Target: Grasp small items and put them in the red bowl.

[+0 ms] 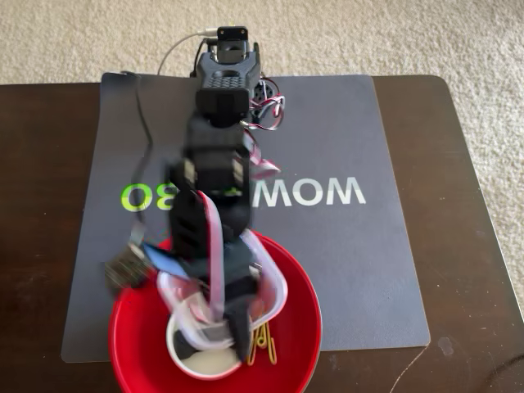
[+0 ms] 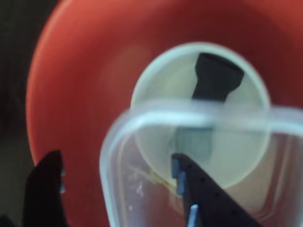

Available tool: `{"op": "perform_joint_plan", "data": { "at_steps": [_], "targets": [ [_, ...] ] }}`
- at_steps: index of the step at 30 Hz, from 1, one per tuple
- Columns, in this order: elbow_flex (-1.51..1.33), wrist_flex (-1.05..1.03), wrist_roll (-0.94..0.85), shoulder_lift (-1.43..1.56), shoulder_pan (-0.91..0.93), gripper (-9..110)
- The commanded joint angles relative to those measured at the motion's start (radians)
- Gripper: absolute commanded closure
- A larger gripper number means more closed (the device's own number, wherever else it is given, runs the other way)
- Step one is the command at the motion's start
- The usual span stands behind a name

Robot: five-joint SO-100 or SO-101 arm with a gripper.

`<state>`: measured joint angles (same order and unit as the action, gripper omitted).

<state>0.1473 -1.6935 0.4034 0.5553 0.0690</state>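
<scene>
Clear plastic tub [image 2: 142, 156]: wall between the parted jaws of the gripper [image 2: 118, 189], over the red bowl [image 2: 75, 94]. Beyond the jaws: white bowl [image 2: 156, 94] holding black clip [image 2: 215, 78]; gold paper clips [image 1: 267, 344] alongside. Step: depositing. Next, likely: spread jaws, lift clear.

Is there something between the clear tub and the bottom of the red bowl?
Yes. The white bowl, with the black clip inside, sits in the red bowl right under the clear tub, whose wall is between the gripper fingers.
</scene>
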Motion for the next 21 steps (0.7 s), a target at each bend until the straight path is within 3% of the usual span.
{"op": "perform_joint_plan", "data": {
  "at_steps": [1,8,12,16,21],
  "targets": [
    [-0.051,-0.014,-0.038,0.23,0.015,67],
    [-0.425,-0.014,-0.021,0.733,-0.069,67],
    [-1.015,-0.008,-0.138,1.167,-0.124,73],
    [-1.651,0.094,-0.241,1.546,-0.078,91],
    [-2.077,0.207,-0.247,1.779,-0.046,96]
  ]
}}
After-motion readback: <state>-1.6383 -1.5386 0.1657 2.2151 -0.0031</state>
